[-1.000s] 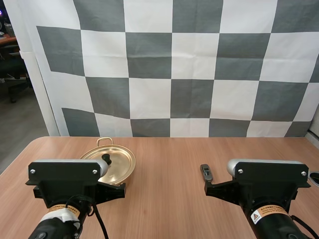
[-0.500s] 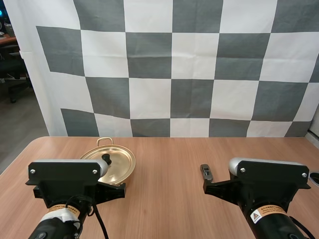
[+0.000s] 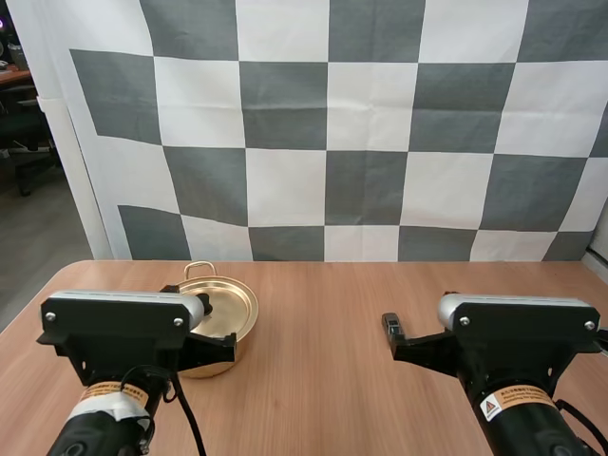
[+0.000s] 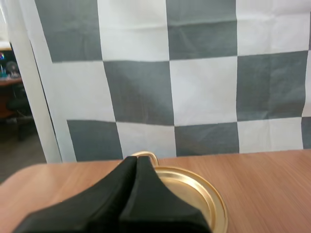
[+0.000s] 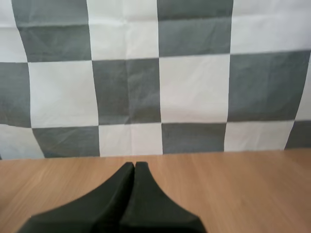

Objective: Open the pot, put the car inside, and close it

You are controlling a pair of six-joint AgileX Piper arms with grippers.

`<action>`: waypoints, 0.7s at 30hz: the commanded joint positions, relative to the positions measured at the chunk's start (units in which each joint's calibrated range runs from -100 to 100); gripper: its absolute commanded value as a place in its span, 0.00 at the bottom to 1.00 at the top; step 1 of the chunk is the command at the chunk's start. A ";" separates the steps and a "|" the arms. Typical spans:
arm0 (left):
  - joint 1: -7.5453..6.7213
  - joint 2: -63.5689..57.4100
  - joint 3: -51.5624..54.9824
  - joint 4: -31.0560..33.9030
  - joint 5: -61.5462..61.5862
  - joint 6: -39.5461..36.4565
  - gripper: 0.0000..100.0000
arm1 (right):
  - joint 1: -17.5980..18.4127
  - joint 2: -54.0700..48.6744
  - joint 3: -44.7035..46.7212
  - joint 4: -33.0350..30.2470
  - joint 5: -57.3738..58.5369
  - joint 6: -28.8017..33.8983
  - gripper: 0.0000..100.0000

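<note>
A round golden metal pot (image 3: pixel 236 315) stands on the light brown wooden desk (image 3: pixel 313 380), on its left half, and the flat golden lid (image 4: pixel 197 187) lies closed on it. At the far rim of the pot a thin golden loop handle (image 3: pixel 199 269) rises. The left arm partly covers the near side of the pot in the high view.

The left hand (image 4: pixel 136 158) is clenched on nothing: its two black fingers lie together as one dark wedge. The wedge points over the lid, and its tip shows just in front of the loop handle. It does not touch the lid.

The small dark toy car (image 3: pixel 389 323) rests on the desk on the right half, well apart from the pot. It is just beside the front of the right arm, on the side that faces the pot.

The right hand (image 5: pixel 134 165) is also clenched and holds nothing, its fingers pressed together as one wedge. It points forward over bare wood of the desk.
</note>
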 commanded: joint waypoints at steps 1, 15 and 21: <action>0.02 0.00 0.00 14.60 -24.92 1.25 0.00 | -0.06 0.00 0.00 -35.41 -31.23 -0.02 0.00; -0.06 2.59 -24.08 14.88 2.33 -0.34 0.00 | -0.06 2.54 -23.17 -11.40 -10.85 0.32 0.00; -0.06 10.88 -41.49 13.11 17.52 -0.34 0.00 | -0.06 17.90 -49.04 -7.14 20.69 -0.07 0.00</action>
